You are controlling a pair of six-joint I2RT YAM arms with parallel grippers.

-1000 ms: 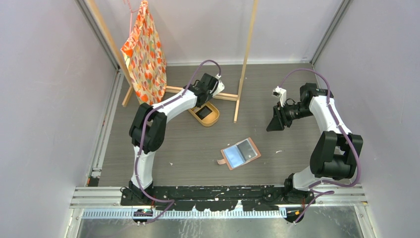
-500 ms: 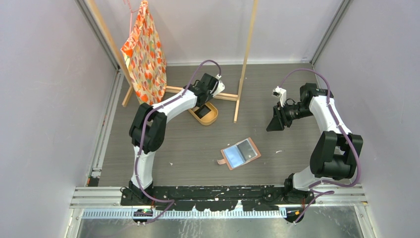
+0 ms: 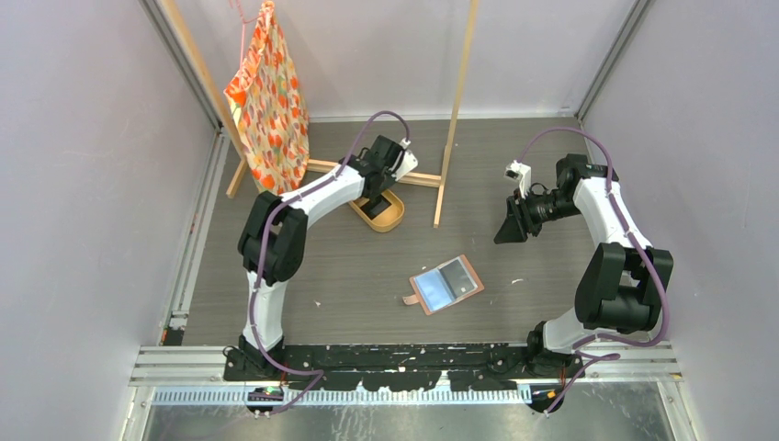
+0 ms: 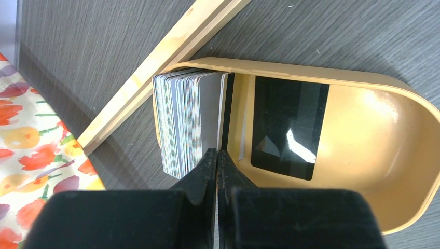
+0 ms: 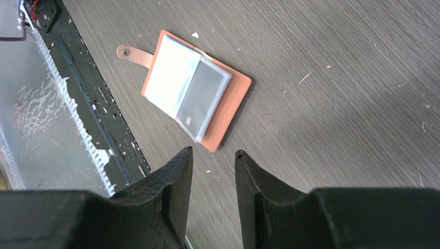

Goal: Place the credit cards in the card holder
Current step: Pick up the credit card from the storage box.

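Note:
A stack of credit cards stands on edge at the left end of an oval tan tray. A black card lies flat on the tray floor. My left gripper is shut on the thin white card at the stack's right end, and a sliver of it shows between the fingers. The card holder lies open on the table, clear pockets up, snap tab to one side. My right gripper hovers open off to the right of the card holder, with nothing between its fingers.
A wooden rack foot runs right beside the tray's left end. An orange floral cloth hangs on the rack, whose post stands by the tray. The black base rail runs along the near table edge.
My left gripper has closed on the end card of the stack. The right arm and the card holder have not moved.

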